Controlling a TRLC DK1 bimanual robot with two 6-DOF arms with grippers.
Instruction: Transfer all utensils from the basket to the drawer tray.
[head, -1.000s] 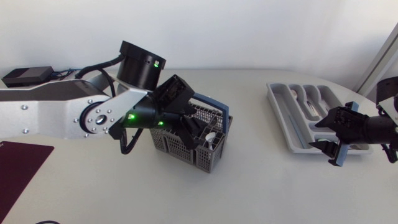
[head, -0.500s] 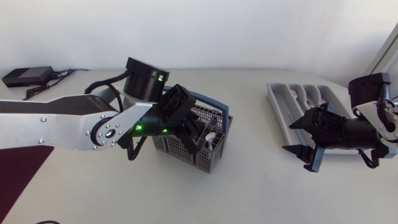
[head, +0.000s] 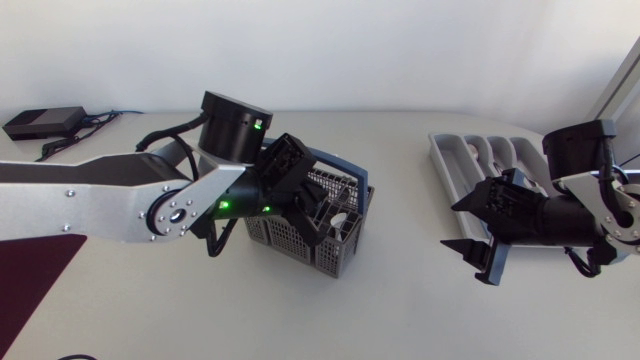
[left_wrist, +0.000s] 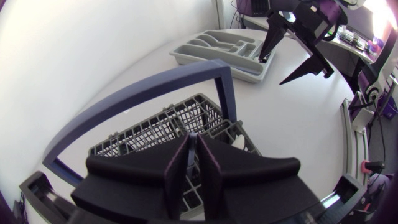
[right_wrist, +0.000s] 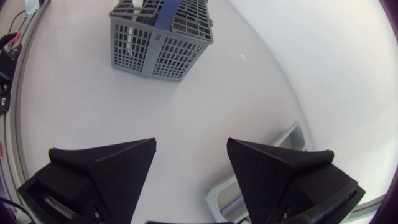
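Note:
The grey mesh basket with a blue handle stands mid-table. My left gripper reaches over the top of it; its fingers stand almost together, pinching a thin grey utensil handle. A white spoon stands in the basket beside them. The grey drawer tray lies at the right and holds some cutlery. My right gripper hovers open and empty over the table just left of the tray, pointing toward the basket.
A black box with cables sits at the back left corner. A dark red mat lies at the front left. Bare table stretches between basket and tray.
My left gripper's fingers have come together above the basket. My right arm has swung left, away from the tray and out over the table.

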